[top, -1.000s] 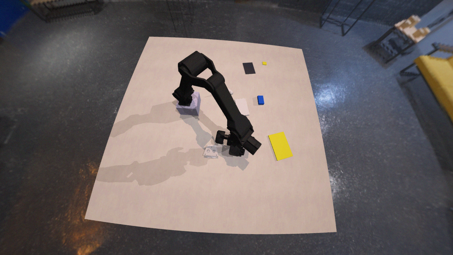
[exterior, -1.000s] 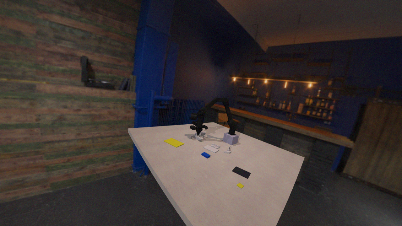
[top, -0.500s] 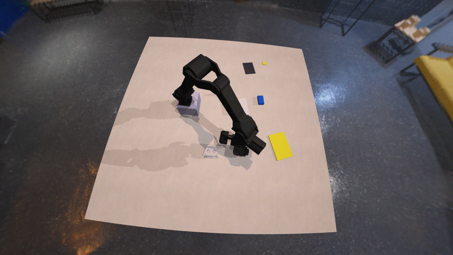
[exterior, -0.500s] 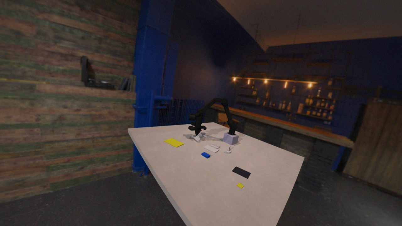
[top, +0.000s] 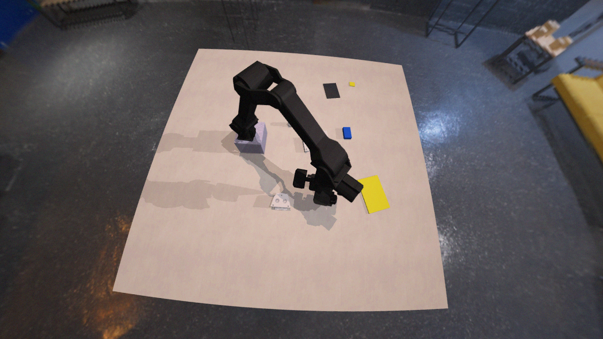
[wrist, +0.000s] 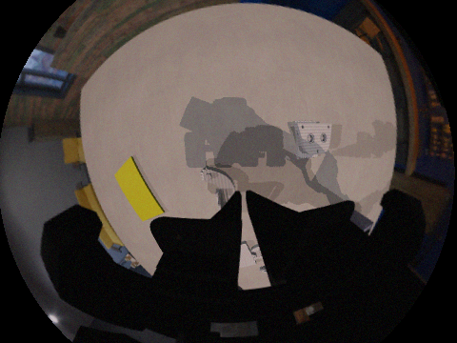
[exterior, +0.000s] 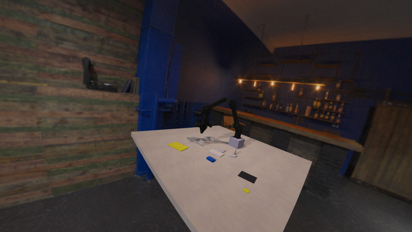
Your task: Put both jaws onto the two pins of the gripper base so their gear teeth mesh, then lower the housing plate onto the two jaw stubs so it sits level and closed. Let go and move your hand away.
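The pale gripper base [top: 281, 201] lies flat on the table; it also shows in the side view [exterior: 206, 137] and the wrist view [wrist: 312, 136]. One jaw [exterior: 199, 141] lies on the table just left of the base, and in the wrist view [wrist: 219, 179] it is just ahead of my fingertips. The second jaw [exterior: 233, 154] and the white housing plate [exterior: 217, 150] lie near the arm's pedestal, with the plate mostly hidden behind the arm from above [top: 305, 146]. My gripper [top: 324, 200] [exterior: 203, 128] [wrist: 242, 194] hovers above the table beside the base, fingers nearly together, holding nothing.
A flat yellow rectangle [top: 374, 193] lies right beside my gripper. A blue block [top: 346, 133], a black flat rectangle [top: 331, 90] and a small yellow square [top: 352, 84] lie farther off. The lilac pedestal [top: 251, 139] carries the arm.
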